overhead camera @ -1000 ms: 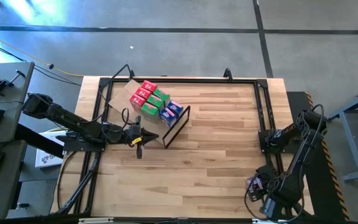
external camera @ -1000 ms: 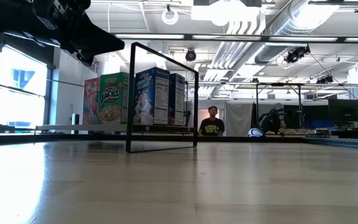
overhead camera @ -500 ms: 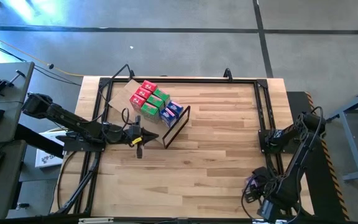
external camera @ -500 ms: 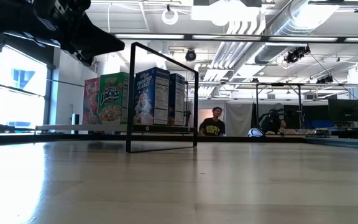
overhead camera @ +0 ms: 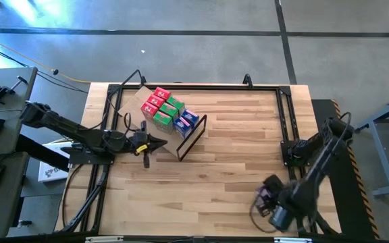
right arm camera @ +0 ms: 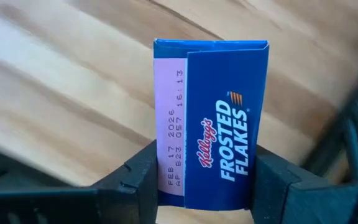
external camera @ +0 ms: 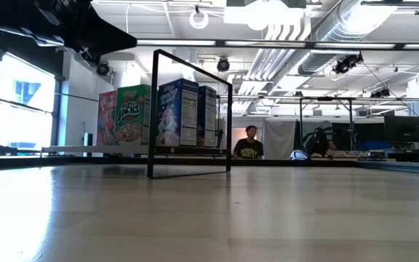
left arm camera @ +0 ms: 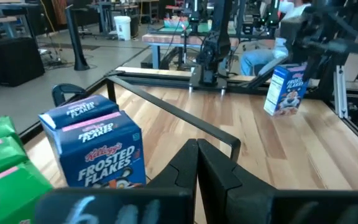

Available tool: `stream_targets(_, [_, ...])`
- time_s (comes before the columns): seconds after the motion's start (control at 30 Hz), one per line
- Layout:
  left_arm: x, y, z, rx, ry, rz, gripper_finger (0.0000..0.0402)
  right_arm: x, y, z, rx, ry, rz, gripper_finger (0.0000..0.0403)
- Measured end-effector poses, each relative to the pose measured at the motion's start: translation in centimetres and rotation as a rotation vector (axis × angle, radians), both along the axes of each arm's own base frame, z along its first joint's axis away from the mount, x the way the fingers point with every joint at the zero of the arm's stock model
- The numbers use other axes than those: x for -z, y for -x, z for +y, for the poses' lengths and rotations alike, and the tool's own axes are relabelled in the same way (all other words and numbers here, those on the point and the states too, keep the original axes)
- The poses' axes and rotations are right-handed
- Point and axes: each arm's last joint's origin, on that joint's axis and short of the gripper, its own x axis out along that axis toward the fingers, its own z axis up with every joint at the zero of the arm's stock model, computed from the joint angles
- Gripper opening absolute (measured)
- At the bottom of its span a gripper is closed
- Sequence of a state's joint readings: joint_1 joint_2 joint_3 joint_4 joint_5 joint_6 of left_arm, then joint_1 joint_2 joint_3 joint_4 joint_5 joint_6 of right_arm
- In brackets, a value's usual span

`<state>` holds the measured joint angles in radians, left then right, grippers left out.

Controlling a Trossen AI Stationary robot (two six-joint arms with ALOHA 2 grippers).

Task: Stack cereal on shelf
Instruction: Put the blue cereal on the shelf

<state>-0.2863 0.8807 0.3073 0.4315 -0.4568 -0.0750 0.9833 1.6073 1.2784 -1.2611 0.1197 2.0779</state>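
Several small cereal boxes, red (overhead camera: 157, 99), green (overhead camera: 169, 109) and blue (overhead camera: 186, 120), stand on the tan plywood shelf (overhead camera: 137, 102), behind its dark metal frame (overhead camera: 192, 137). They also show in the low view (external camera: 158, 114). My left gripper (overhead camera: 150, 144) is shut and empty, just left of the frame; in its wrist view (left arm camera: 197, 158) a blue Frosted Flakes box (left arm camera: 98, 149) stands close ahead. My right gripper (overhead camera: 267, 194) is shut on another blue Frosted Flakes box (right arm camera: 213, 124) near the table's right near corner; this box also shows far off in the left wrist view (left arm camera: 284, 90). My right gripper pinches the blue box between its two fingers (right arm camera: 140, 174), one on each of two opposite sides (right arm camera: 166, 186), near its top end. The fingers point down from above. The box stands upright below them; whether it is clear of the table I cannot tell.
A black frame (overhead camera: 286, 115) runs around the tabletop. The wooden tabletop (overhead camera: 235, 162) stretches between the shelf and my right arm. A person (external camera: 249, 142) shows in the room far behind the table.
My right gripper has gone from the table's near right corner toward the left and far side, carrying the blue box. My left gripper has risen a little and drawn slightly toward the table's left edge, staying shut.
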Motion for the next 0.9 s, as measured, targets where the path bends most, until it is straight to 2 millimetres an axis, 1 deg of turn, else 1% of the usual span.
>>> stream_targets(0.1, [-0.2, 0.4, 0.1, 0.001, -0.010, 0.003, 0.0000, -1.8, -2.9, -1.5, -0.111, -0.002, -0.067, 0.0166])
stream_targets(0.23, [-0.3, 0.8, 0.2, 0.005, -0.034, 0.019, 0.0000, -4.5, -7.8, -4.3, -0.274, 0.027, -0.178, 0.0167])
stream_targets(0.3, [-0.3, 0.8, 0.2, 0.007, -0.049, 0.028, 0.0000, -5.3, -10.5, -5.6, -0.372, 0.039, -0.223, 0.0167])
stream_targets(0.37, [-0.2, 0.9, 0.3, 0.011, -0.059, 0.043, 0.0000, -5.6, -13.2, -6.9, -0.468, 0.038, -0.244, 0.0167])
stream_targets(0.5, [-0.1, 1.0, 0.3, 0.019, -0.048, 0.052, 0.0000, -4.7, -18.6, -8.8, -0.661, 0.024, -0.235, 0.0167])
stream_targets(0.67, [0.0, 1.0, 0.2, 0.040, -0.042, 0.054, 0.0000, -3.1, -24.4, -9.4, -0.873, 0.026, -0.244, 0.0168])
stream_targets(0.8, [0.1, 1.0, 0.2, 0.041, -0.044, 0.072, 0.0000, -2.0, -27.8, -9.5, -0.968, 0.057, -0.263, 0.0168])
stream_targets(0.9, [0.3, 1.0, 0.2, 0.036, -0.023, 0.085, 0.0000, -1.3, -29.6, -9.7, -1.017, 0.076, -0.263, 0.0168])
